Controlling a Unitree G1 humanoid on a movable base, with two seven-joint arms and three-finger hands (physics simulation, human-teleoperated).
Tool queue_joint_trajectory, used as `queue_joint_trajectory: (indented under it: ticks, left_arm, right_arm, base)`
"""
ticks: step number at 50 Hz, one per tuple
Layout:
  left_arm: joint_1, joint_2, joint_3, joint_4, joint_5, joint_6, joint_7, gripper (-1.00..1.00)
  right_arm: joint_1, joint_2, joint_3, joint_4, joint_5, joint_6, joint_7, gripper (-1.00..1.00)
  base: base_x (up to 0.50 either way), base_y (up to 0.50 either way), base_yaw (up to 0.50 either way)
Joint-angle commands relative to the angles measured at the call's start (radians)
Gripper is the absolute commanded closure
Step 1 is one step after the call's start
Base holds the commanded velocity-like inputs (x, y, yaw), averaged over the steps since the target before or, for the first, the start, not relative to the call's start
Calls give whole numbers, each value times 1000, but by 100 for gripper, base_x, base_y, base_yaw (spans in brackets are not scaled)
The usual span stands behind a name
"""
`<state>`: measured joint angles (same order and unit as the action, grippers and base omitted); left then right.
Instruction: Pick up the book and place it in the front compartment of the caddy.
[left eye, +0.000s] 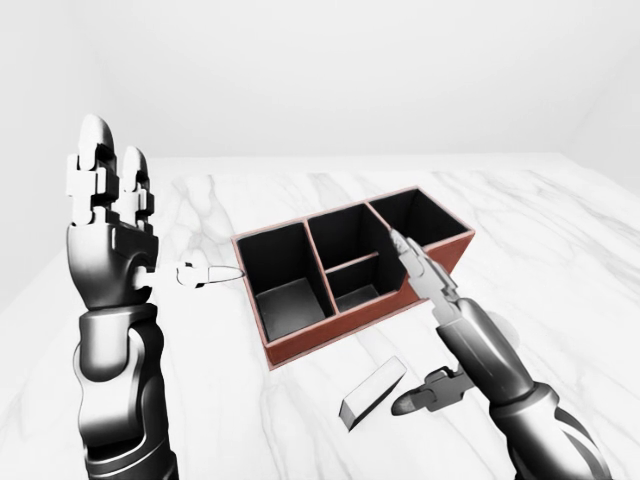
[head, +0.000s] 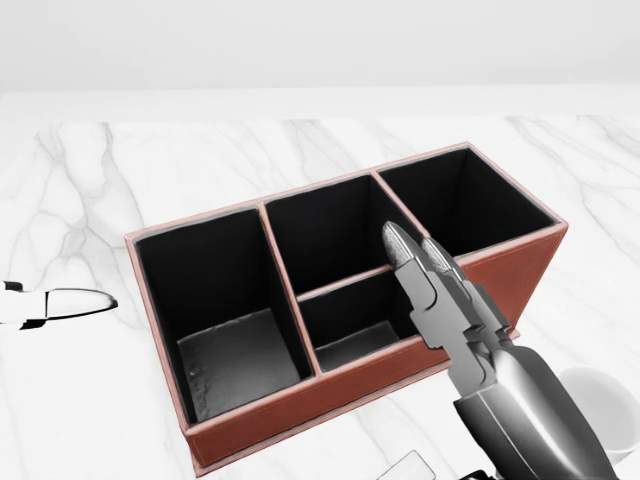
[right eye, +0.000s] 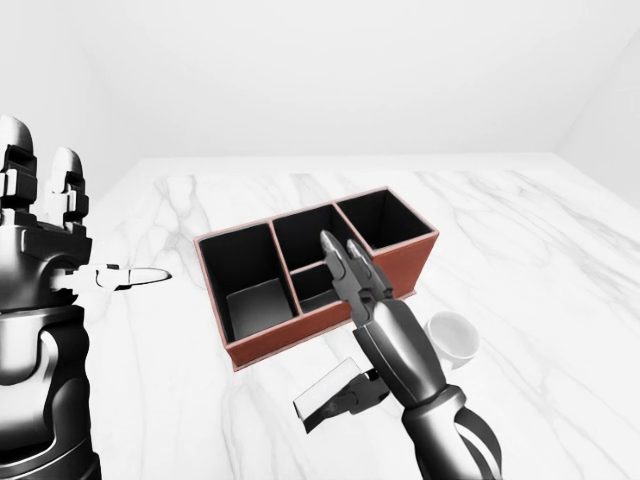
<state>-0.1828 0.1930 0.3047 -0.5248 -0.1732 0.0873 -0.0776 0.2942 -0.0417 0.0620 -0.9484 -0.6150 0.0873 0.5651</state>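
The red-brown caddy (head: 330, 402) stands on the marble table. It has black compartments: a large one at the left, two small ones in the middle, one at the right. My right hand (head: 412, 240) is open, its straight fingers over the lower small middle compartment's right side, holding nothing. The grey book (left eye: 372, 390) lies flat on the table below the caddy, with the right thumb (left eye: 425, 393) just beside it; contact cannot be told. My left hand (left eye: 115, 150) is raised at the left, open and empty, its thumb (left eye: 210, 273) pointing toward the caddy.
A white cup (right eye: 452, 338) stands on the table right of my right forearm, below the caddy's right end. The marble table (left eye: 540, 230) stretches wide around the caddy, with its far edge at the top.
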Motion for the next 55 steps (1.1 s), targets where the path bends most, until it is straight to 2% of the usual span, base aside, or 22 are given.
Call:
queue_joint_trajectory:
  ticks: [1,55]
  left_arm:
    - [-1,1,0,0,-1,0,1,-100]
    - [-7,6,5,1,-7,0,4,-100]
  right_arm:
    - [14,-1,1,40,-9,0,-20,-100]
    - [87,-15,34,192,-108,0,-130,-100]
  base:
    - [0,0,0]
    - [0,0,0]
